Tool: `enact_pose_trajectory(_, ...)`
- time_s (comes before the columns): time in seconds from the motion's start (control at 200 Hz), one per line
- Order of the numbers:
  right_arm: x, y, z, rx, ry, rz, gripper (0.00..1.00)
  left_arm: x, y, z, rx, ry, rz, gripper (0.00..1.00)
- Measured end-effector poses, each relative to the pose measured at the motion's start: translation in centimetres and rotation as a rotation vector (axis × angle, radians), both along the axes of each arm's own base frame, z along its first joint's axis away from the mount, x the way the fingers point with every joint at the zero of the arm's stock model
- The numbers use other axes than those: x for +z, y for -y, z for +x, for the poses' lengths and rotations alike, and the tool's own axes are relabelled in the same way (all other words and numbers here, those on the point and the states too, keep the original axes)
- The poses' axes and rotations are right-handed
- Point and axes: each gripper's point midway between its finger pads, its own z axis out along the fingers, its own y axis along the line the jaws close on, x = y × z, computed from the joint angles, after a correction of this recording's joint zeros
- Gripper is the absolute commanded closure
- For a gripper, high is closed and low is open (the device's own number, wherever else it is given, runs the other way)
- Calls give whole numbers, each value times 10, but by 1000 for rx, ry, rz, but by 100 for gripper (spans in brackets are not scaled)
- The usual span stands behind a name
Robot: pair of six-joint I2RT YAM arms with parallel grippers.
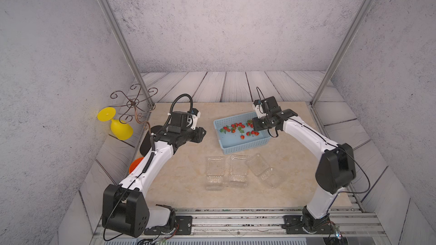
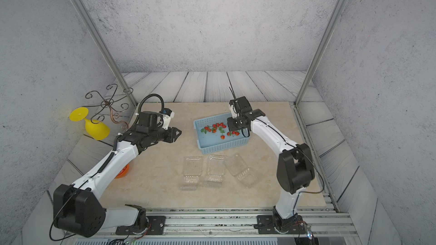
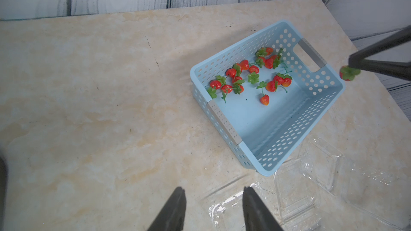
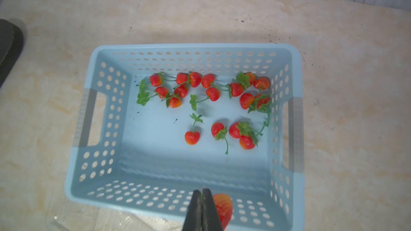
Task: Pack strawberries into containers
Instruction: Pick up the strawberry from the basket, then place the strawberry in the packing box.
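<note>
Over beige tabletop (image 1: pixel 179 185), right claw (image 4: pixel 202 196) pinches a strawberry (image 4: pixel 223 207); left claw (image 3: pixel 214 188) gapes empty.

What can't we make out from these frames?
Orange bowl: both top views, mostly behind the left arm; contents unseen.
Held strawberry: right wrist view, partly behind the shut right gripper.
Containers: left wrist view, cut by the edge; top views, clear plastic too faint for detail.
</note>
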Motion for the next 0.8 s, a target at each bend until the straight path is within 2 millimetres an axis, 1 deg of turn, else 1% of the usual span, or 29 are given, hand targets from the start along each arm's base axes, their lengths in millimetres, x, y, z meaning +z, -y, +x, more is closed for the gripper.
enact_pose_trajectory(0.05, 5, 8, -24, 0, 0, 2, 100, 1, 3, -1, -10, 2, -2, 54)
enact_pose_trajectory(0.115, 5, 21, -53, -9, -10, 7, 100, 1, 7, -3, -21, 2, -4, 54)
enact_pose_trajectory(0.225, -7, 39, -94, -35, -56, 14, 100, 2, 11, -5, -36, 0, -13, 54)
enact_pose_trajectory(0.31, -29, 48, -121, -57, -117, 15, 100, 2, 14, -6, -46, 1, -18, 55)
enact_pose_trajectory(0.45, -77, 57, -161, -82, -253, 0, 100, 3, 20, -8, -63, 5, -19, 55)
enact_pose_trajectory(0.53, -97, 59, -175, -90, -310, -10, 100, 3, 25, -11, -76, 6, -16, 55)
enact_pose_trajectory(0.596, -106, 58, -183, -94, -335, -11, 100, 3, 28, -13, -85, 7, -12, 55)
enact_pose_trajectory(0.646, -109, 57, -185, -98, -341, -7, 97, 3, 30, -14, -90, 7, -10, 55)
enact_pose_trajectory(0.801, -118, 52, -183, -112, -347, 5, 94, 5, 32, -15, -93, 16, -7, 55)
